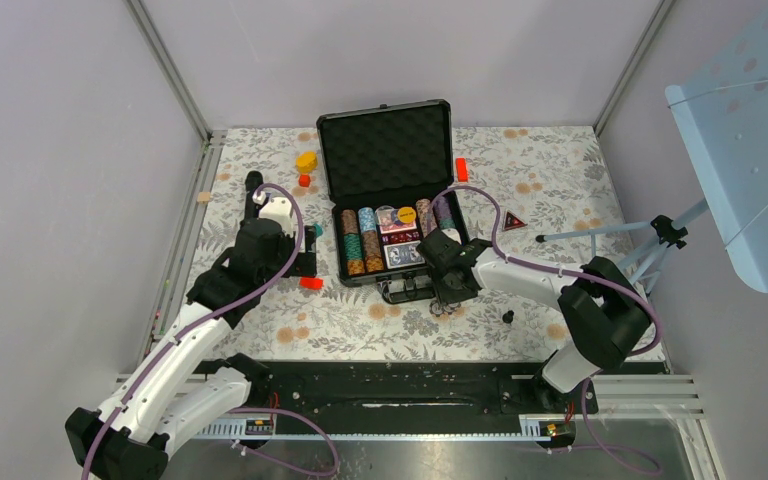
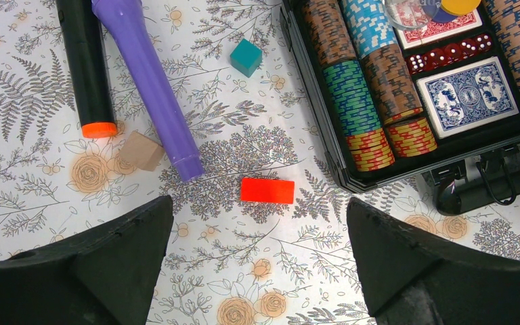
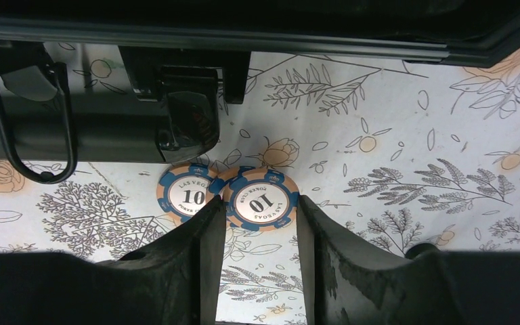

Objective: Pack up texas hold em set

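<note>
The black case (image 1: 385, 150) lies open mid-table, its foam lid up, with rows of striped poker chips (image 2: 352, 101), a card deck (image 2: 467, 95) and red dice (image 2: 450, 53) in its tray. In front of the case handle (image 3: 74, 135), my right gripper (image 3: 259, 203) is shut on a blue-and-peach "10" chip (image 3: 261, 183), its fingertips against both edges. That chip overlaps a second "10" chip (image 3: 186, 196) to its left. My left gripper (image 2: 257, 210) hangs wide open over the cloth left of the case, holding nothing.
Left of the case lie a purple cylinder (image 2: 149, 88), a black tube with an orange end (image 2: 88, 68), a teal block (image 2: 246, 57), a tan block (image 2: 141, 150) and a red block (image 2: 267, 190). A yellow block (image 1: 306, 160) sits at the back. A small ironing board stands at the right.
</note>
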Tool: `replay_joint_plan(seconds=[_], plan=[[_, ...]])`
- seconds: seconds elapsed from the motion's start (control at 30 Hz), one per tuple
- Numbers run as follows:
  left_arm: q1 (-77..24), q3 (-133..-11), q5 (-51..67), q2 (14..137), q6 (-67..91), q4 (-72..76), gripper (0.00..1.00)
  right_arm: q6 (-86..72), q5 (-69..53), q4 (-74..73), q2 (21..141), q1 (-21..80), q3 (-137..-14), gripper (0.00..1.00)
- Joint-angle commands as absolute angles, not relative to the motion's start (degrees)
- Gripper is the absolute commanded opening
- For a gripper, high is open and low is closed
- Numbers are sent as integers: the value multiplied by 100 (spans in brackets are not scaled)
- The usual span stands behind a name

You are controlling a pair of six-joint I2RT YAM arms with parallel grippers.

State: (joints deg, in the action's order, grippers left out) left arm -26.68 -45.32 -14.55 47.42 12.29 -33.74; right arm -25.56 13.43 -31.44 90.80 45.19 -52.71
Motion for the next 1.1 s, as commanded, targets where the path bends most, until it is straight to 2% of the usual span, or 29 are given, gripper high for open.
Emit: replay_joint_plan(seconds=[0.0, 0.5, 1.07], plan=[[-2641, -4533, -1388, 4745, 1239, -3146, 99, -2564, 1192, -3003, 8975, 4439, -5199, 45], [-2644, -4524, -1383, 4743, 1239, -3146, 99, -2654, 902, -2864, 8933, 4419, -5063, 46], [-2645, -4527, -1365, 4755, 1234, -3148, 99, -2678, 869, -2843, 8889, 4421, -5093, 57]])
